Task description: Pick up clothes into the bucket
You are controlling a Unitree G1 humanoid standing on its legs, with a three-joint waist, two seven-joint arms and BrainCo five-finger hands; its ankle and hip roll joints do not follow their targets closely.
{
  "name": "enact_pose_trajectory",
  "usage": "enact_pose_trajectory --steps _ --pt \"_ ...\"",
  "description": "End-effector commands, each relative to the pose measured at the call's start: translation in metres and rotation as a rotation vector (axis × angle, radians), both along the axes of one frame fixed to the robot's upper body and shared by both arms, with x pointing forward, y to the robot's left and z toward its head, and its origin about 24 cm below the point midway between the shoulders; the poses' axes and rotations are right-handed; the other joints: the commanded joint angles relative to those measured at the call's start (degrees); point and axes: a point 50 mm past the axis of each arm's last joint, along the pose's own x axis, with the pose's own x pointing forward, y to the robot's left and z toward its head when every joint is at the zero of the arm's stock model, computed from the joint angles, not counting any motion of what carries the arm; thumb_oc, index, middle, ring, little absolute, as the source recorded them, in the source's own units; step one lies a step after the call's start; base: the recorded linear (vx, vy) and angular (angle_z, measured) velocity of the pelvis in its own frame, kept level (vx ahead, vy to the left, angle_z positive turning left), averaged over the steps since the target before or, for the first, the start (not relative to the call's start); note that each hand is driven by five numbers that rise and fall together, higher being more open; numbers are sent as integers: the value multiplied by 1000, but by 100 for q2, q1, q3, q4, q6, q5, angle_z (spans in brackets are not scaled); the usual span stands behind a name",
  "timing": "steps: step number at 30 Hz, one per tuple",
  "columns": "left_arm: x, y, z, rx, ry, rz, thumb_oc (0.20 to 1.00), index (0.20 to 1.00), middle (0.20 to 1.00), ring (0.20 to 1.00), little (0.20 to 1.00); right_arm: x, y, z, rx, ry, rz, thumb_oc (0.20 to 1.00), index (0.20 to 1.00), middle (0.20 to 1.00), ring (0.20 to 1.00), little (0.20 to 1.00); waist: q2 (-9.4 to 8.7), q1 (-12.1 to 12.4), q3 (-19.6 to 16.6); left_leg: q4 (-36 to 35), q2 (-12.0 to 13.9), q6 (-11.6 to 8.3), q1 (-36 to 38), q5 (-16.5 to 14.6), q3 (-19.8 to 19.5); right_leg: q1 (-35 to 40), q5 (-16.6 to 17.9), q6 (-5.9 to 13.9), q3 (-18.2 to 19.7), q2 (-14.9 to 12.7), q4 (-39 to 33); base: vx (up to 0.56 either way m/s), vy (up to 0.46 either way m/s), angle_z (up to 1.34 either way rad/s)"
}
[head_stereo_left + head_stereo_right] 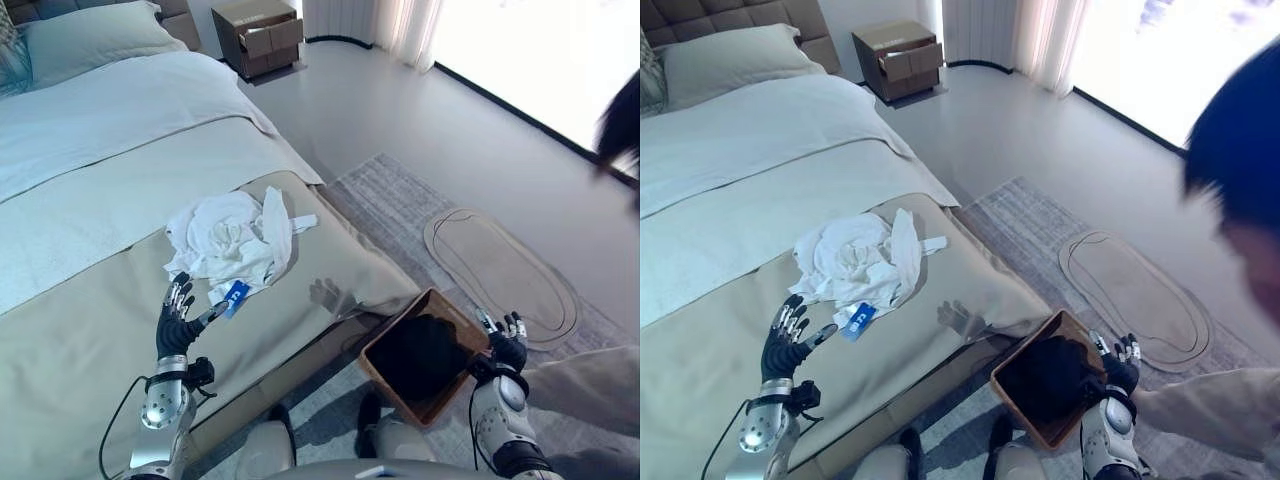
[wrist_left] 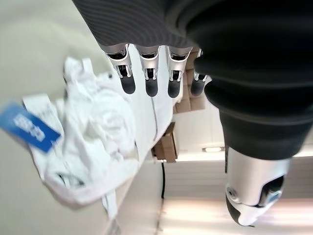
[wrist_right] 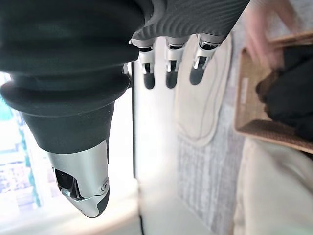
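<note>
A crumpled pile of white clothes (image 1: 232, 240) lies on the bed (image 1: 90, 190), near its foot-end edge, with a small blue tag (image 1: 236, 293) at the side of the pile nearest the robot. The left hand (image 1: 178, 322) is raised above the bed cover just short of the pile, its fingers (image 2: 149, 73) straight and spread, holding nothing; the thumb tip is close to the blue tag. On the floor just beside the bed stands the bucket (image 1: 385, 378), a brown woven one with a dark inside and something dark in it. The right hand (image 1: 506, 343) is raised beside the bucket's far rim, fingers (image 3: 169, 68) straight and empty. A person's hand (image 3: 266, 29) is at the bucket's rim in the right wrist view. An oval mat (image 1: 500, 270) lies on a grey rug (image 1: 385, 200) beyond the bucket, and a wooden nightstand (image 1: 258, 35) stands at the head of the bed.
</note>
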Motion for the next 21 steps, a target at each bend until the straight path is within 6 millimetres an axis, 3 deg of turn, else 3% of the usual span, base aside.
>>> enact_pose_trajectory --steps 1,3,5,7,9,13,18,21 --pt "4 5 17 68 -79 20 1000 1000 1000 1000 1000 15 -4 22 -55 -109 29 1000 1000 1000 1000 1000 27 173 168 -887 221 35 -37 326 -22 48 329 492 326 -146 -147 174 116 2" --pt "-1 5 10 61 -48 29 1000 1000 1000 1000 1000 11 -3 19 -55 -95 31 1000 1000 1000 1000 1000 179 280 148 -1817 328 -86 23 820 -356 125 253 559 472 -89 -135 174 136 -24" --pt "-4 5 4 62 -19 41 1000 1000 1000 1000 1000 9 -3 19 -61 -91 36 1000 1000 1000 1000 1000 271 269 149 -2056 303 -167 123 925 -438 219 159 575 579 -127 -76 173 131 -38" --pt "-4 5 4 62 -18 40 1000 1000 1000 1000 1000 9 -3 20 -55 -101 33 1000 1000 1000 1000 1000 307 221 132 -2127 304 -145 215 814 -287 204 92 588 603 -165 -5 125 163 -37" --pt "1 6 5 141 -17 41 1000 1000 1000 1000 1000 10 -2 19 -39 -107 10 1000 1000 1000 1000 1000 401 161 134 -2286 141 -47 329 782 -162 98 127 651 717 -350 51 105 271 -32" --pt "11 14 8 305 7 62 1000 1000 1000 1000 1000 15 2 23 -28 -128 12 1000 1000 1000 1000 1000 376 124 255 -2064 9 67 209 612 5 -101 207 735 864 -542 59 31 181 -33" --pt "35 26 10 532 51 104 1000 1000 1000 1000 1000 32 8 35 -26 -184 33 1000 1000 1000 1000 1000 283 40 602 -1635 -75 195 -200 389 261 -561 316 842 1067 -731 212 -59 134 -23" --pt "63 41 30 756 22 168 1000 1000 1000 1000 1000 47 13 51 -60 -250 87 1000 1000 1000 1000 1000 201 -82 957 -1338 -55 234 -657 303 401 -1127 386 880 1166 -824 454 -110 96 -19"
